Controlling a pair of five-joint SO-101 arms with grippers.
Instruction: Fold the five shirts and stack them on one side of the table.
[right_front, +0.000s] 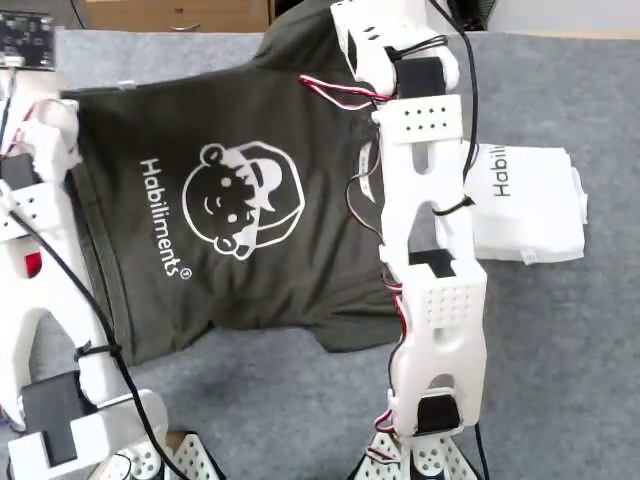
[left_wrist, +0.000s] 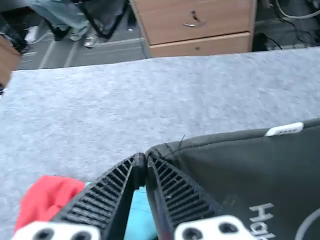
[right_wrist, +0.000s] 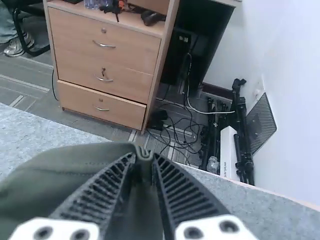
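From above, the dark olive cotton T-shirt (right_front: 250, 260) is held spread above the grey felt counter (right_front: 560, 380), with a folded white shirt (right_front: 525, 205) at its 3 o'clock. Both carry printed lettering, the dark one's beside a white cartoon face (right_front: 245, 195). In the left wrist view, the left end effector (left_wrist: 145, 159) is closed on the shirt's corner near a small white tag (left_wrist: 284, 129), too small to read; so thin a bite could slip. In the right wrist view, the right end effector (right_wrist: 144, 154) is clamped on a fabric ridge; uneven pulling could skew the fold.
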